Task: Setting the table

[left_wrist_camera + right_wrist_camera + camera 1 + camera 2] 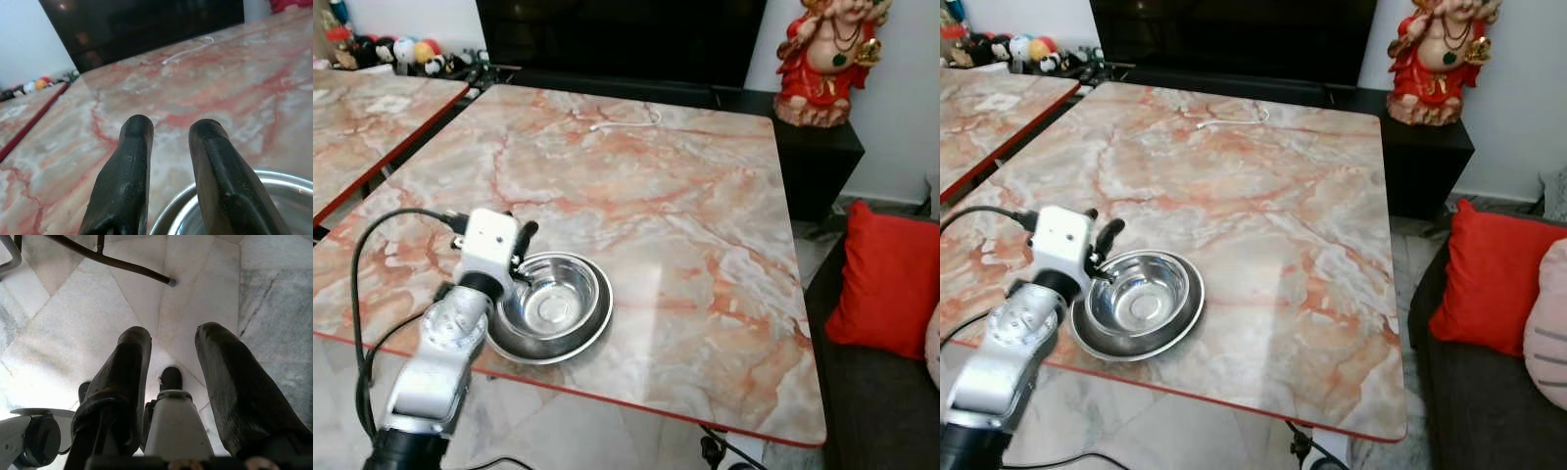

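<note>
- A steel bowl [551, 305] sits inside a wider steel plate [570, 345], both near the front left edge of the marble table [705, 255], just behind its red rim.
- The left gripper [521, 257] is well above the table, higher than the bowl and to its left. In the left wrist view both black fingers are in the air above the bowl's height, neither inside the bowl [288, 205].
- The fingers stand a little apart with nothing between them; they do not press on the metal.
- The left arm [445, 357] reaches up from the lower left, with a black cable [372, 245] looping over the table edge beside it.
- Farther back on the table, near its far edge, lies a thin white cable [626, 121], well apart from the bowl.
- The right gripper [171, 382] hangs idle and points down at a pale tiled floor [274, 298], its two fingers spread and nothing between them.
- A second marble table [362, 127] stands to the left.
- Behind the main table are a dark cabinet [818, 157] with a red figurine [827, 59] on it, and to the right a red cushion [891, 279].
</note>
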`<state>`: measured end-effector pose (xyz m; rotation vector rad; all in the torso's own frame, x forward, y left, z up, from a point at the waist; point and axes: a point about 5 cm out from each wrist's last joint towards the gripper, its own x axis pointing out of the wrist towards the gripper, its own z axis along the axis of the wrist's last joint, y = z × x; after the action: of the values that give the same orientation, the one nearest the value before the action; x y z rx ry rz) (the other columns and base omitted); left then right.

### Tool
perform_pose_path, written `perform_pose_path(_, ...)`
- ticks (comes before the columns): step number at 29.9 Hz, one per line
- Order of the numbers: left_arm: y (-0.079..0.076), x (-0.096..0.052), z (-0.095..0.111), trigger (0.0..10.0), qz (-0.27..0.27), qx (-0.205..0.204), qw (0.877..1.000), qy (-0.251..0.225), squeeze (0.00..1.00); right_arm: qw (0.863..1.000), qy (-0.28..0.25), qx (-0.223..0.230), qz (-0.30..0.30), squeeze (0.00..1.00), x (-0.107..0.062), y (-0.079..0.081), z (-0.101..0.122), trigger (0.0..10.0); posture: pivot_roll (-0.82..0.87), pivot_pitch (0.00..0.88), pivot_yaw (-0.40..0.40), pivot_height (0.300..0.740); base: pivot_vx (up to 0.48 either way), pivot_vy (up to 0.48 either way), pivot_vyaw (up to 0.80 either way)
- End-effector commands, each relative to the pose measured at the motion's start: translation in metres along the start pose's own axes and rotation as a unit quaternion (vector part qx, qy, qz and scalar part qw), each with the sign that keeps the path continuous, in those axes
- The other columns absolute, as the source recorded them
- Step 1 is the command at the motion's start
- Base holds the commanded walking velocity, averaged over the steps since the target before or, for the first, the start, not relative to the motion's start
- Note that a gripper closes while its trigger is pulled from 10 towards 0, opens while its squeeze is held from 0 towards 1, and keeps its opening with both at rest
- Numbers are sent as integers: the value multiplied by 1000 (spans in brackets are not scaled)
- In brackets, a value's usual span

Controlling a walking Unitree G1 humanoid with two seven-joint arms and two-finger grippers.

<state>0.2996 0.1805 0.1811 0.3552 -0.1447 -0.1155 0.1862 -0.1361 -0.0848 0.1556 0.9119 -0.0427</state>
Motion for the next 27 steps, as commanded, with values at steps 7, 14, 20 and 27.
perform_pose_path(7, -8, -14, -13, 10000, 42, 13, 999, -15, 0, 1000, 3, -1, -3, 0, -1, 1, -4, 10000, 110, 0, -23, 740, 0, 0, 0)
perform_pose_path(14, 0, -25, -30, 10000, 84, 13, 996, -4, 0, 1000, 5, -5, -4, 0, -1, 0, -5, 10000, 109, 0, -25, 740, 0, 78, 0)
perform_pose_path(20, -1, -26, -30, 10000, 93, 15, 996, -12, 0, 1000, 7, -8, -4, 0, -1, -1, -6, 10000, 114, 0, -26, 740, 0, 321, 0)
perform_pose_path(27, -1, -22, -30, 10000, 92, 19, 995, -24, 0, 1000, 8, -9, -3, 0, -2, -1, -7, 10000, 111, 0, -21, 740, 0, 449, 0)
